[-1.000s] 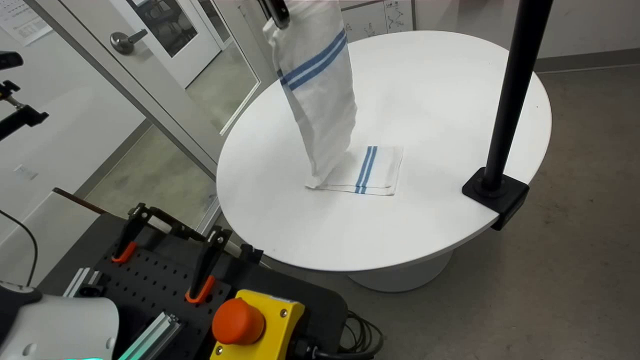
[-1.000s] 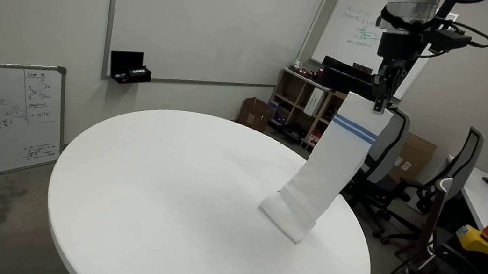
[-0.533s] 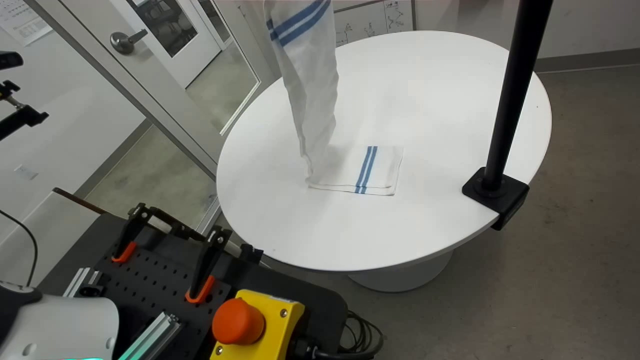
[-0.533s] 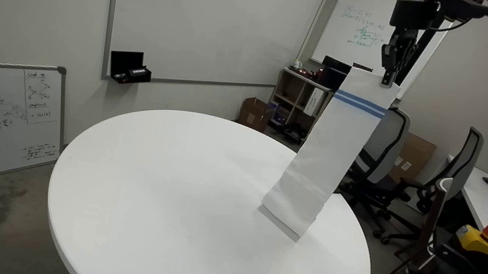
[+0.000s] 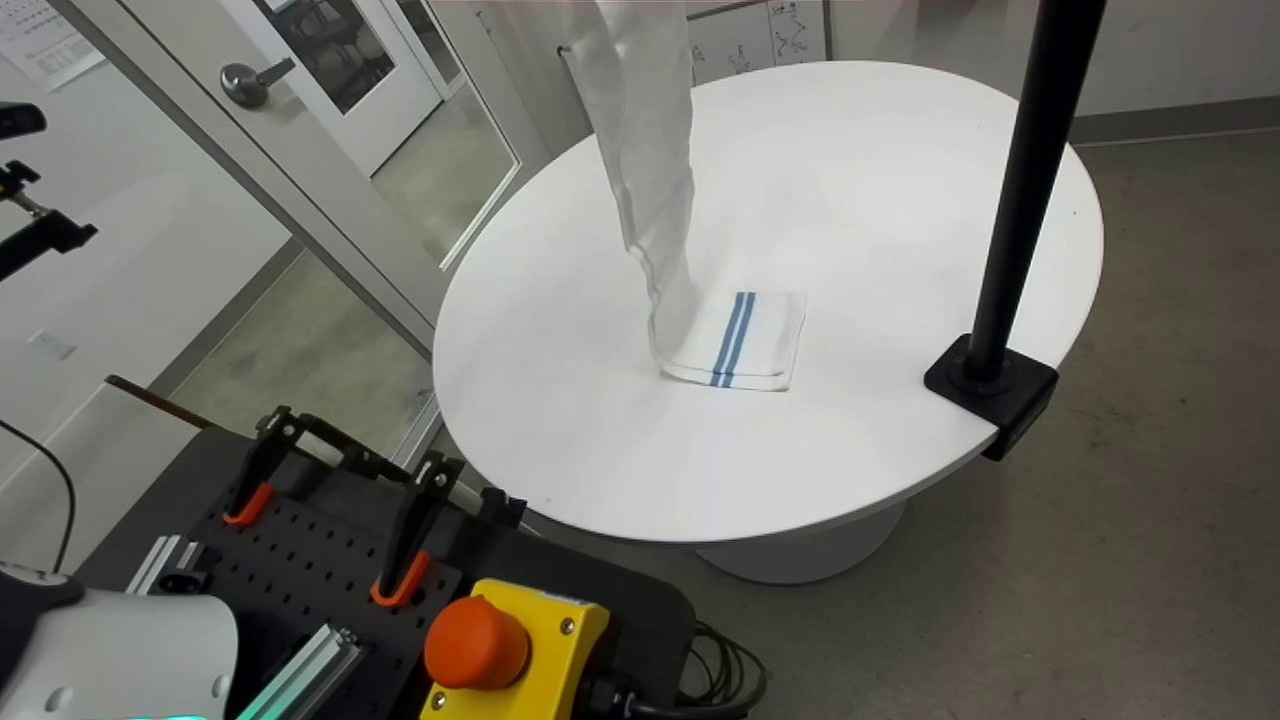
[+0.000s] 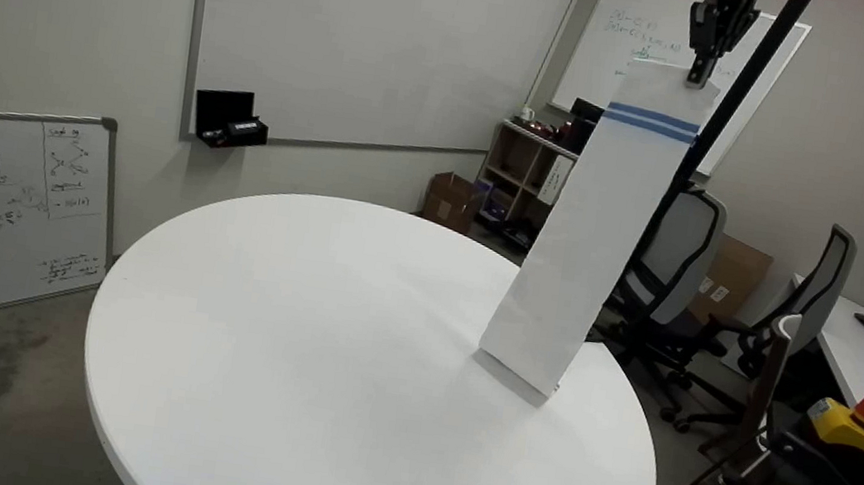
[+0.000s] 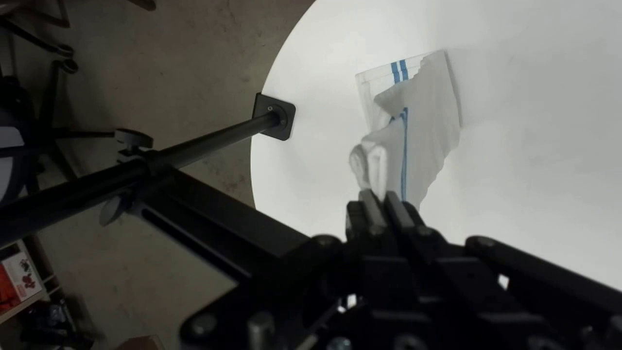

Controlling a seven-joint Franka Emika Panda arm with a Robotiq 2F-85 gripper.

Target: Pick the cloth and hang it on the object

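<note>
in an exterior view, the arm [image 6: 722, 22] hangs at the upper right of the frame, pointing down, its jaws nearly together and pinching the top edge of the cloth [image 6: 601, 223] near the right corner. the cloth's long axis runs steeply, slanting from upper right down to the counter [image 6: 295, 391], right of centre. it is white, with two blue stripes [image 6: 652, 127] below the jaws; in an exterior view, its folded end [image 5: 770, 340] lies flat mid-frame. the black stand [image 7: 223, 138] is left of the cloth in the wrist view.
</note>
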